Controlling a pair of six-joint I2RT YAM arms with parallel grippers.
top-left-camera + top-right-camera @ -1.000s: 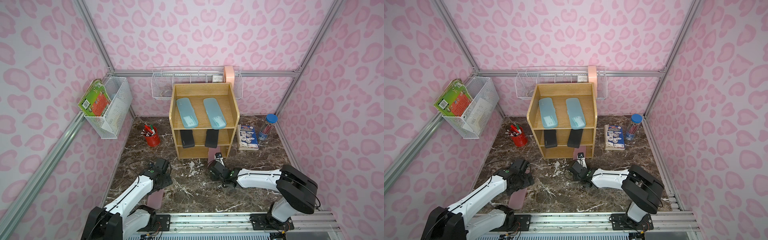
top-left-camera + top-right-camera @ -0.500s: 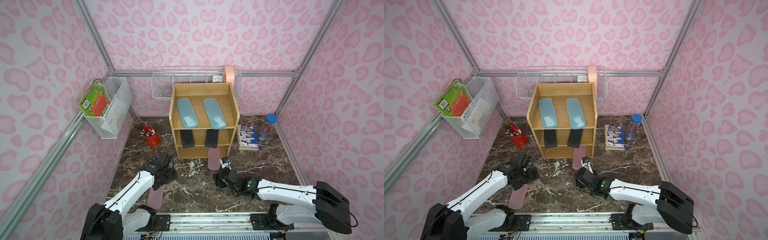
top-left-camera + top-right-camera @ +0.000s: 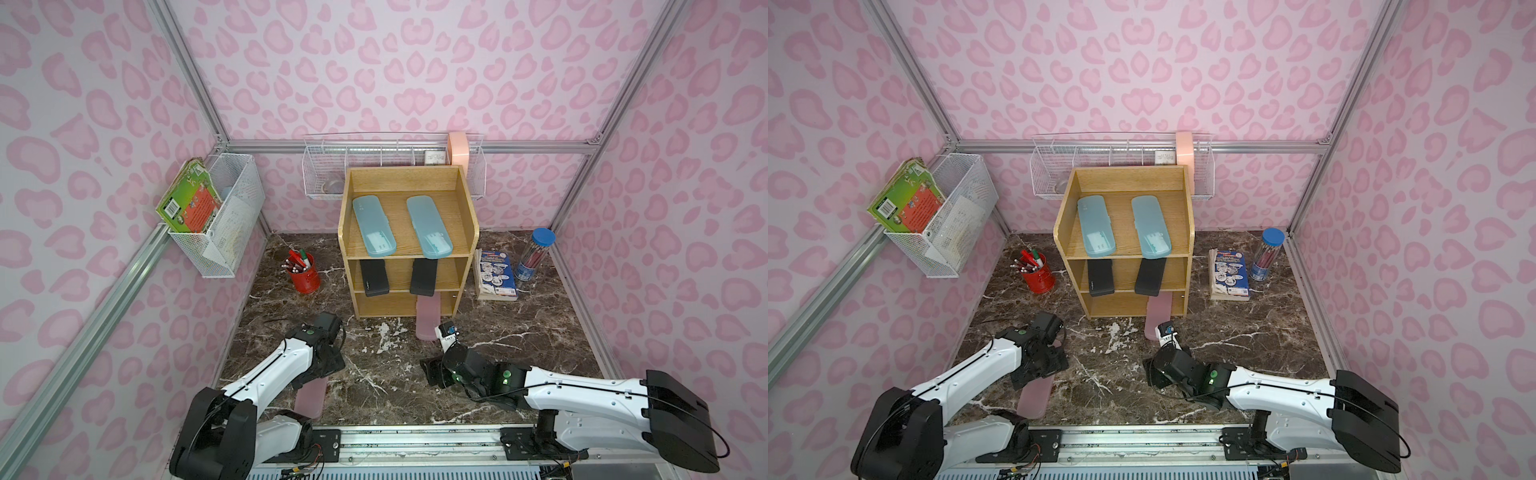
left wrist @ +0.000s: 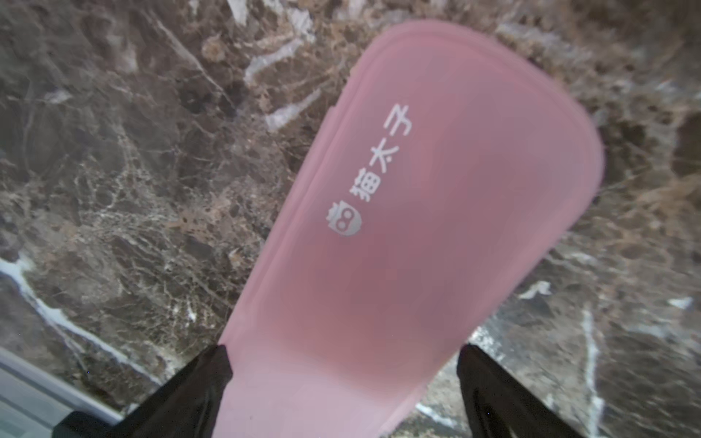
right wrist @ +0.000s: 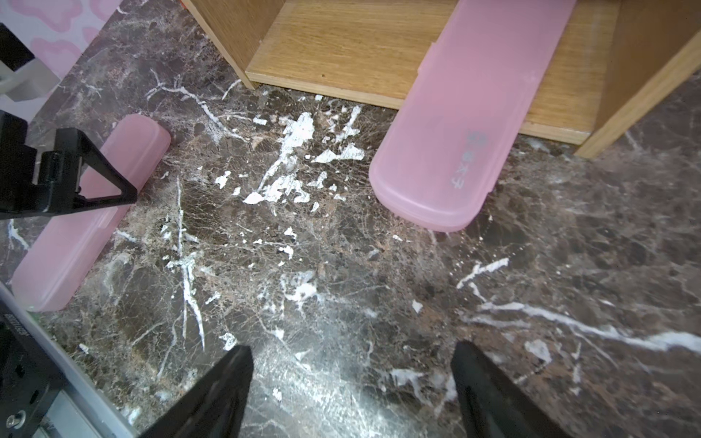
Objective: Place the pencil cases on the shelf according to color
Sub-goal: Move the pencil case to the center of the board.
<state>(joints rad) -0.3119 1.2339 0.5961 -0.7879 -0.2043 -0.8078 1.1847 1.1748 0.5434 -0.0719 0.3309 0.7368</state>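
The wooden shelf (image 3: 405,179) holds two light-blue pencil cases (image 3: 374,226) (image 3: 429,226) on top and two black ones (image 3: 374,277) (image 3: 424,277) on the middle tier. A pink case (image 5: 466,125) lies half inside the bottom tier, its near end on the floor. My right gripper (image 5: 352,347) is open and empty over bare floor, a short way in front of that case. A second pink case (image 4: 417,227) lies flat on the floor at the front left. My left gripper (image 4: 343,349) straddles it, open, one finger touching its edge and the other clear of it.
A red pen cup (image 3: 305,276) stands left of the shelf. A booklet (image 3: 496,274) and a blue-lidded pencil tube (image 3: 534,259) are to its right. White wire baskets hang on the left wall (image 3: 224,232) and back wall (image 3: 328,174). A metal rail runs along the front.
My right gripper opened, let go of the pink case at the bottom tier and drew back toward the front. My left arm shifted slightly over the other pink case, which has not moved.
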